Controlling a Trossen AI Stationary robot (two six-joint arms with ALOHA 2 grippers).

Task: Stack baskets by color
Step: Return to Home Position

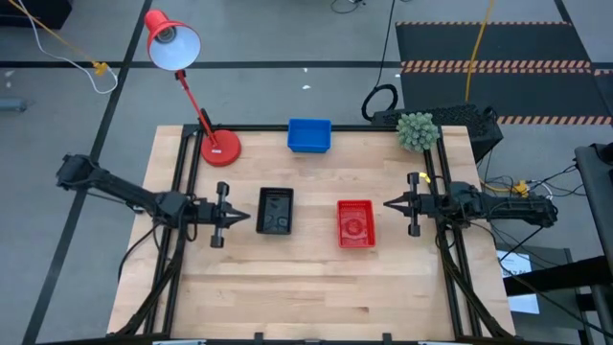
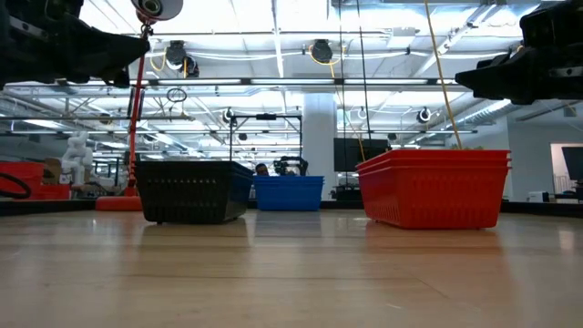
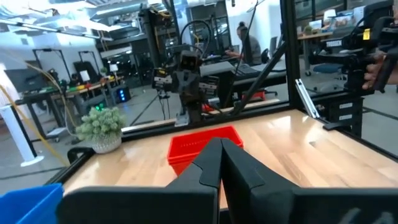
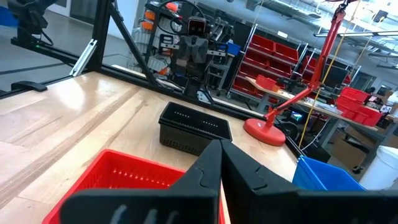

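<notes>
Your left claw is shut, empty — black baskets at its 3 o'clock. Right claw is shut, empty too — red baskets at its 8 o'clock.

Your light wooden counter fills the middle of the high view. Directly on it you have the black baskets left of centre, the red baskets right of centre, apart from them, and the blue baskets at the upper edge. A red lamp base sits upper left and a small green plant upper right.
</notes>
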